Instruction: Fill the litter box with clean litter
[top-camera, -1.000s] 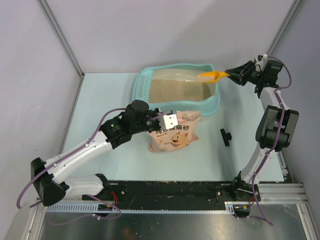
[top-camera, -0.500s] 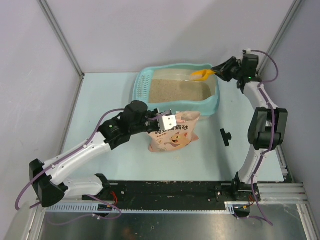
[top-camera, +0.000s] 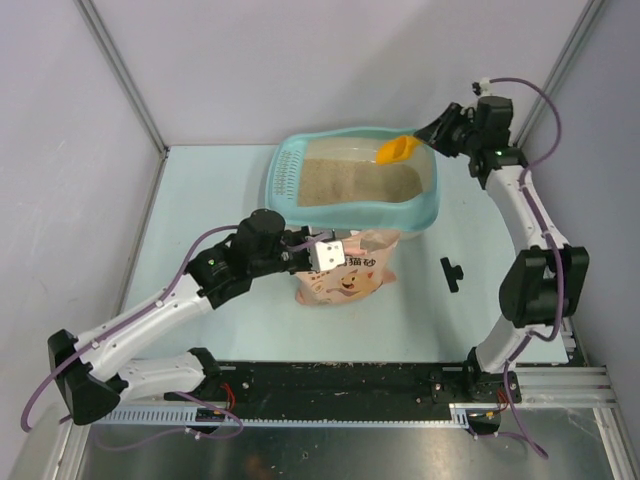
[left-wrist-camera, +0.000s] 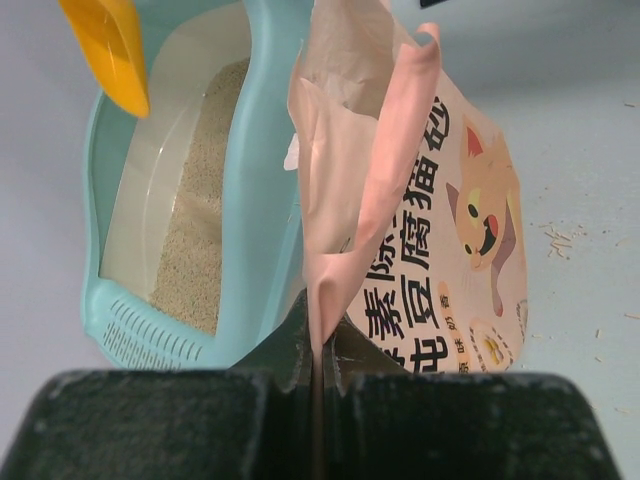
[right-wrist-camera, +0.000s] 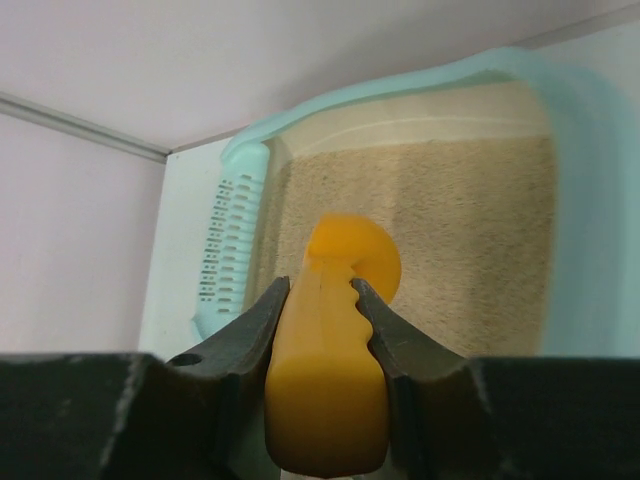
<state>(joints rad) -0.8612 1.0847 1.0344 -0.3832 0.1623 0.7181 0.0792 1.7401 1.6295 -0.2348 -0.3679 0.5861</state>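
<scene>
There is one litter box (top-camera: 340, 214), light teal, at the far middle of the table (top-camera: 200, 200). The clean litter (top-camera: 350, 182) lies inside it, a flat beige bed that covers the floor. There is one pink bag (top-camera: 350, 278), standing just in front of the box. There is one orange scoop (top-camera: 397, 150). There is one small black thing (top-camera: 451, 272) lying on the table to the right of the bag, apart from it. There are two arms.

The left gripper (left-wrist-camera: 315, 345) is pressed together on the top edge of the bag, pinching the thin pink flap. The right gripper (right-wrist-camera: 320, 290) squeezes the handle of the scoop between its two fingers. The bowl of the scoop hangs over the litter near the right end of the box.

A second ago the scoop was out by the right corner of the box. Now it is further left, above the litter. The right arm has swung in toward the box. The left gripper has come a little nearer to the arm bases, with the bag top still in it. The box is in the same place.
</scene>
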